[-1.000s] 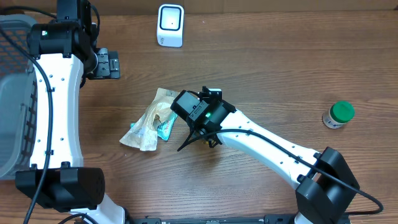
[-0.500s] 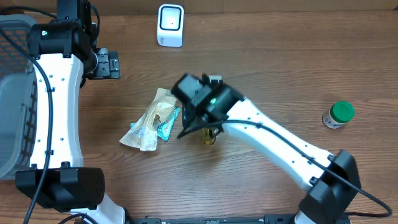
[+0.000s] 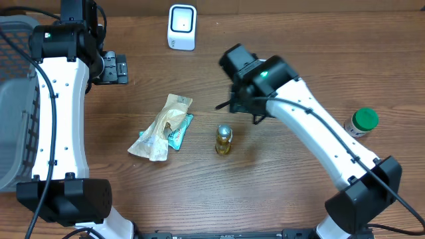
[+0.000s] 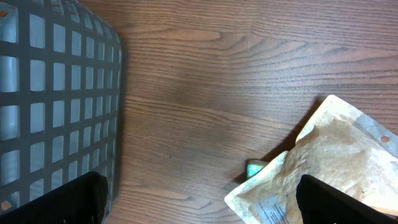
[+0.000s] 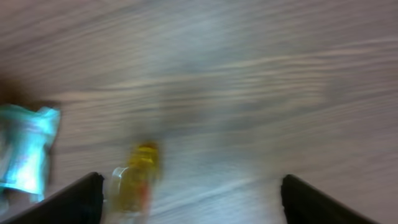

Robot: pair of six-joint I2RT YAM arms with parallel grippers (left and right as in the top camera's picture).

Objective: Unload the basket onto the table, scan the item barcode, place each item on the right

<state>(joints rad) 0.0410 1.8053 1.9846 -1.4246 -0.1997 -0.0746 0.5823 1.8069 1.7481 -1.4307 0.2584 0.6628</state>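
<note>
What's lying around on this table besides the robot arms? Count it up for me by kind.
Packets: 2 (brown pouch, teal packet)
Bottles and jars: 2 (yellow bottle, green-lidded jar)
Scanners: 1 (white scanner)
Baskets: 1 (grey basket)
Total: 6

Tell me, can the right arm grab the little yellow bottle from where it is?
Probably yes. The right gripper hangs open and empty well above the table, behind and to the right of the yellow bottle, and nothing lies between them. The packets sit off on the bottle's far side, out of the way.
</note>
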